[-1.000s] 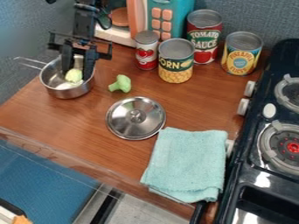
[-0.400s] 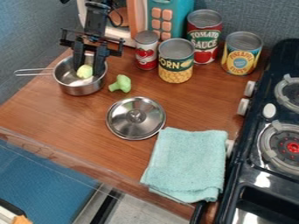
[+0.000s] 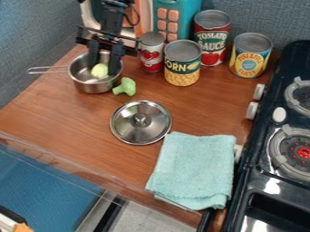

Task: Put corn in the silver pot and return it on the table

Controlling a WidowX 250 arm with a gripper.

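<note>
Corn point(image 3: 99, 71) is seated in the pot point(image 3: 89, 87), eleven o'clock from the lid point(image 3: 128, 127); gripper point(image 3: 104, 69) jaws are parted; final placement apparently remains.

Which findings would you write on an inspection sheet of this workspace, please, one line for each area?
Surface: brown wooden table, no spill seen.
Job's things: silver pot upright on the table; pale yellow-green piece, probably the corn, inside it.
Clutter: broccoli beside the pot, lid, folded cloth, four cans.
Gripper: lowered at the pot, fingers apart; a firm hold cannot be confirmed.
Cables: black cable looping beside the arm.
Surroundings: stove next to the table, toy microwave behind.
People: nothing seen.
</note>
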